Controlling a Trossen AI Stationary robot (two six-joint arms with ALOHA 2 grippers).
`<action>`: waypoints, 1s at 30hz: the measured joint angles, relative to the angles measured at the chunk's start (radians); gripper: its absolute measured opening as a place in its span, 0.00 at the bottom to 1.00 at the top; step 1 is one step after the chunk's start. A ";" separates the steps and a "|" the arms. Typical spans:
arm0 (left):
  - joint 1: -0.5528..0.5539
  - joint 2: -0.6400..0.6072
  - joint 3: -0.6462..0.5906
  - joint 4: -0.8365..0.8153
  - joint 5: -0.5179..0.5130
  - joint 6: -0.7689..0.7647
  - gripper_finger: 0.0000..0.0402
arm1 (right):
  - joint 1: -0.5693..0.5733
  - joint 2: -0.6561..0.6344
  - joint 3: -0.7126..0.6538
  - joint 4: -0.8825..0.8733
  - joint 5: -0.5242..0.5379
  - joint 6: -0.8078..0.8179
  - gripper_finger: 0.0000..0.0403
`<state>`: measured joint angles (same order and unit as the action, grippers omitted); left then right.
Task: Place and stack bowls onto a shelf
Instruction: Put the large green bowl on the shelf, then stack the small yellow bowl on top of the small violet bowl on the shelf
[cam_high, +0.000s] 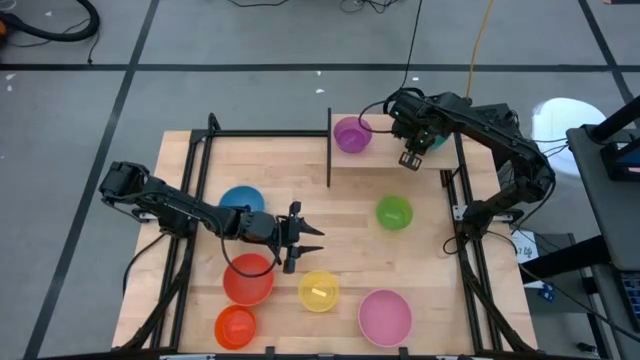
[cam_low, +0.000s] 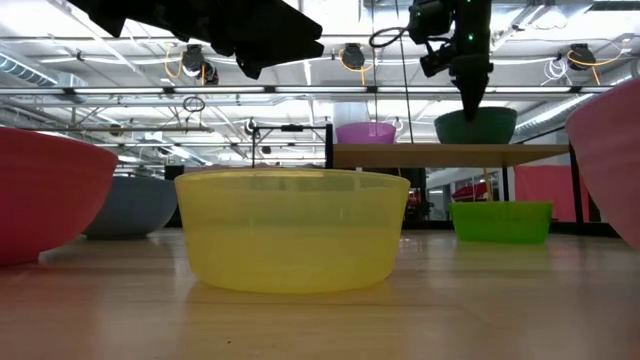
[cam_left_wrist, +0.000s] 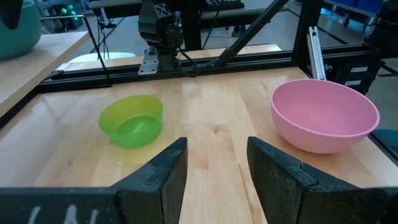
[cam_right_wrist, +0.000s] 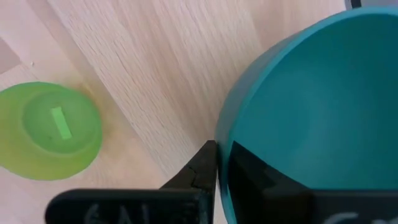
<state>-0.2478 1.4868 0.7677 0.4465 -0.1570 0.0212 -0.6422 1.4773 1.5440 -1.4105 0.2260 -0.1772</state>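
Right gripper (cam_high: 410, 160): fingers nipped on the teal bowl's rim, one outside the wall, one inside.
Teal bowl (cam_right_wrist: 311, 112): held at the shelf (cam_low: 440, 154), its base at the board; the purple bowl (cam_high: 351, 134) sits beside it on the same board.
Green bowl (cam_right_wrist: 50, 129): on the table (cam_high: 350, 250), below and to one side of the right gripper.
Left gripper (cam_high: 300, 236): fingers set narrowly apart, holding nothing, above the table.
Ahead of left gripper: green bowl to one side, pink bowl (cam_left_wrist: 324, 114) to the other.
Just beside left gripper: red bowl (cam_high: 247, 279), yellow bowl (cam_high: 318, 291).
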 joint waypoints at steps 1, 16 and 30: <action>0.000 0.000 0.000 0.000 0.000 0.000 0.43 | 0.000 0.000 0.001 0.000 0.000 0.000 0.08; 0.000 0.000 0.000 -0.010 0.000 0.002 0.43 | 0.055 -0.156 0.001 0.026 -0.019 0.102 0.36; 0.025 0.000 0.000 -0.040 0.002 -0.004 0.43 | 0.496 -0.345 0.001 0.120 0.084 0.458 0.39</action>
<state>-0.2226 1.4868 0.7677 0.4064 -0.1555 0.0171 -0.1466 1.1326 1.5452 -1.2910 0.3099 0.2805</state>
